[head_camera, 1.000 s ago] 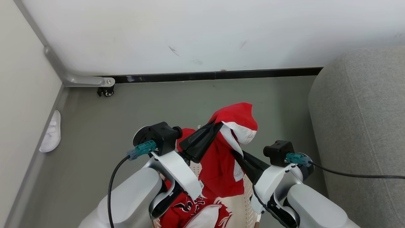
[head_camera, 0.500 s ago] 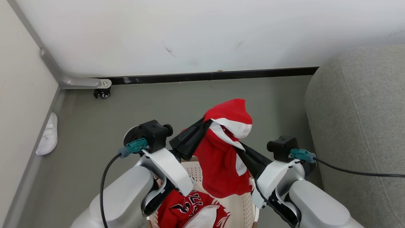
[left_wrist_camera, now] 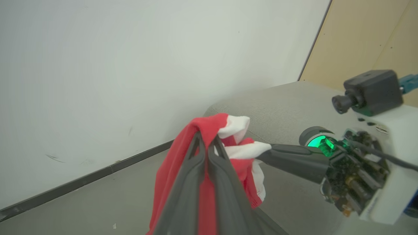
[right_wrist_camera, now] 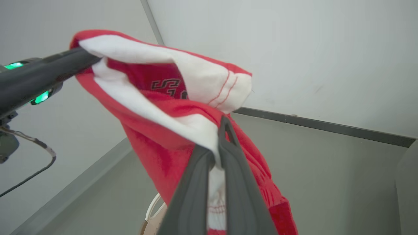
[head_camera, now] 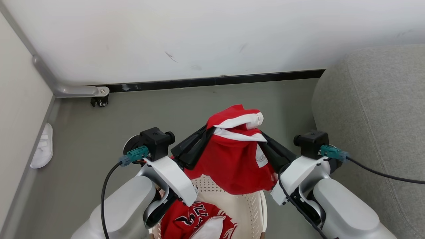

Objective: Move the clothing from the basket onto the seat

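Where our two grippers meet: the red shorts [head_camera: 237, 162] with white stripes, held up in the air between the two and drooping in a fold from both.
Left gripper [head_camera: 207, 129]: closed tight on the shorts' red cloth at the upper left of the bunch; in our left wrist view the fingers pinch the fabric between them.
Right gripper [head_camera: 264, 135]: closed tight on a white-striped edge at the right side of the bunch.
Shorts' lower hem: hanging above the far rim of the basket [head_camera: 247, 204]; we cannot tell whether it touches.
Jersey [head_camera: 194, 220]: red with white trim and black lettering, lying crumpled inside the basket at its near left side, partly hidden by our left forearm [head_camera: 123, 209].
Basket: on the grey floor [head_camera: 139, 109], below and between our arms.
Seat [head_camera: 375, 109]: grey upholstery on the floor to our right, just beside the basket.
White slipper [head_camera: 41, 147]: at the floor's left edge, against the wall [head_camera: 20, 99], well apart from the basket.
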